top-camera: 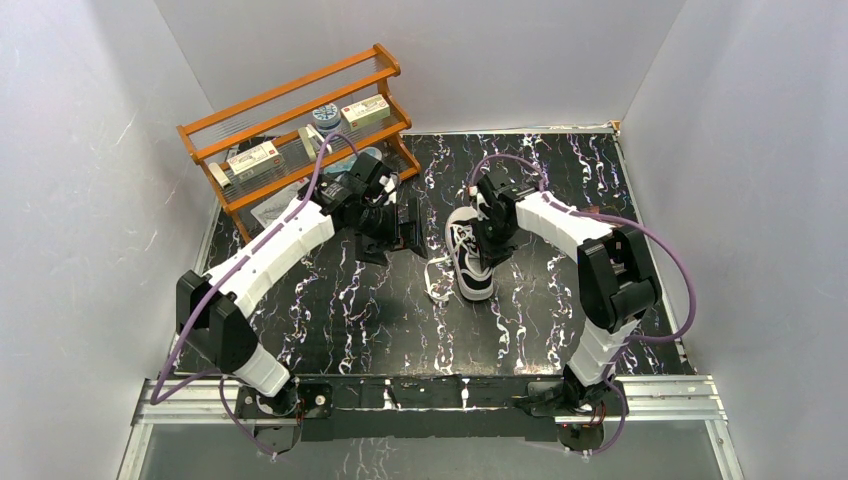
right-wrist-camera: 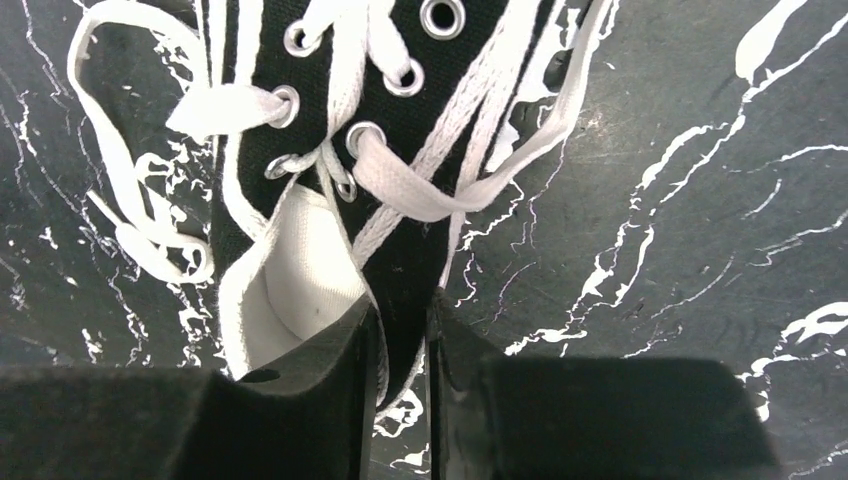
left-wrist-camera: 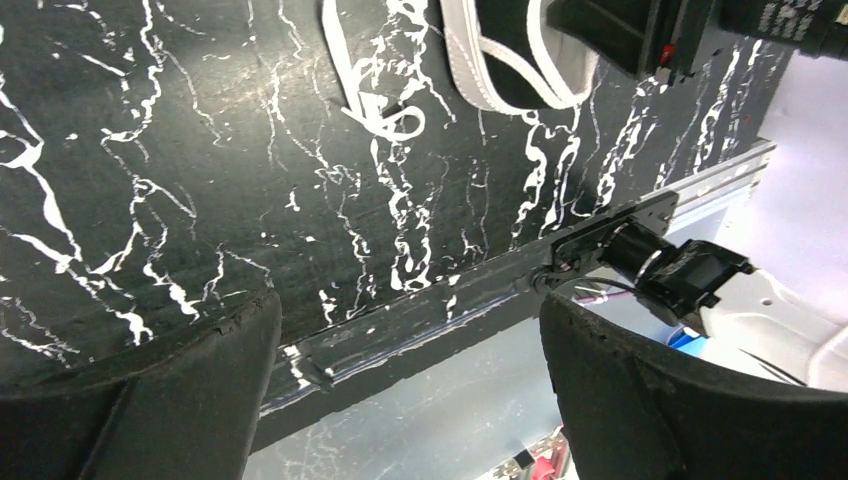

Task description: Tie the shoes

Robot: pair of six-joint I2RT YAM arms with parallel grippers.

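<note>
Black sneaker (top-camera: pixel 473 276) on marbled table (top-camera: pixel 540 330), right hand (top-camera: pixel 492 246) seemingly at its collar, left hand (top-camera: pixel 404 228) near it.

1. You have the shoe (top-camera: pixel 472 272) mid-table (top-camera: pixel 380 325), between both grippers.
2. The left gripper (left-wrist-camera: pixel 408 305) sits just left of it. The right gripper (right-wrist-camera: pixel 405 308) is at its right side.
3. Laces (top-camera: pixel 435 288) trail left.
4. The rack (top-camera: pixel 300 125) stands back-left.

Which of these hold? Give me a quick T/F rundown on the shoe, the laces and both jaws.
1. The shoe stands upright on the table. True.
2. A bow is tied. False: the laces lie loose and untied.
3. The left jaws hold a lace. False: they are wide open, empty, over bare table.
4. The right jaws are nearly closed at the shoe's collar. True.
</note>
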